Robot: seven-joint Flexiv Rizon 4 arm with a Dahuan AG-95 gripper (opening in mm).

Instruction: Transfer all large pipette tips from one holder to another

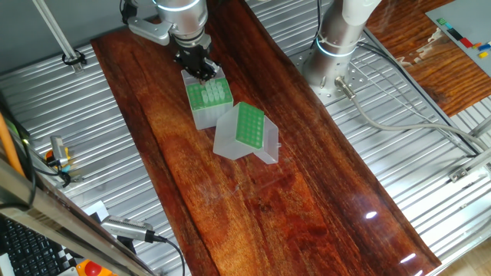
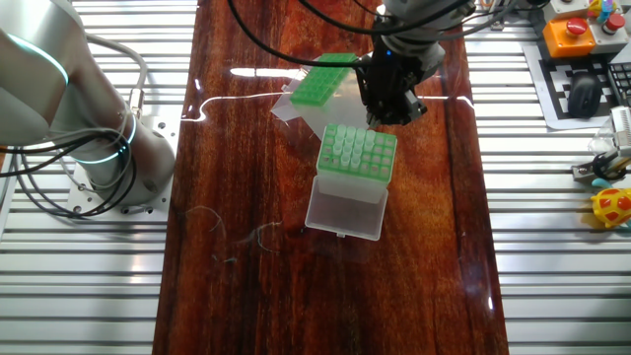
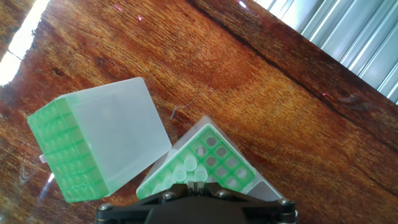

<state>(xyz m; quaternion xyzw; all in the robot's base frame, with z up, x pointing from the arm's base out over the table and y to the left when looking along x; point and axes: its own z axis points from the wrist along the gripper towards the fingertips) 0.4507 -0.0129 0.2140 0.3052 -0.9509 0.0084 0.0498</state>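
- Green-topped, clear-sided source holder (image 2: 357, 163) stands mid-counter, many pale translucent conical pipette tips (image 2: 351, 147) still seated in it.
- Black two-finger gripper (image 2: 386, 116) hovers at its far edge; it is nearly closed.
- Grey-sided, green-gridded destination holder (image 1: 249, 126) lies tipped just beside, seemingly unfilled; most transfers remain.

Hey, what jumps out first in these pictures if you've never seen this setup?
Two green-topped boxes sit close together mid-way along a dark red wooden table. The gripper hangs right over the tip-filled box with its clear lid folded open; beside it, the other box sits tilted, its holes apparently empty.
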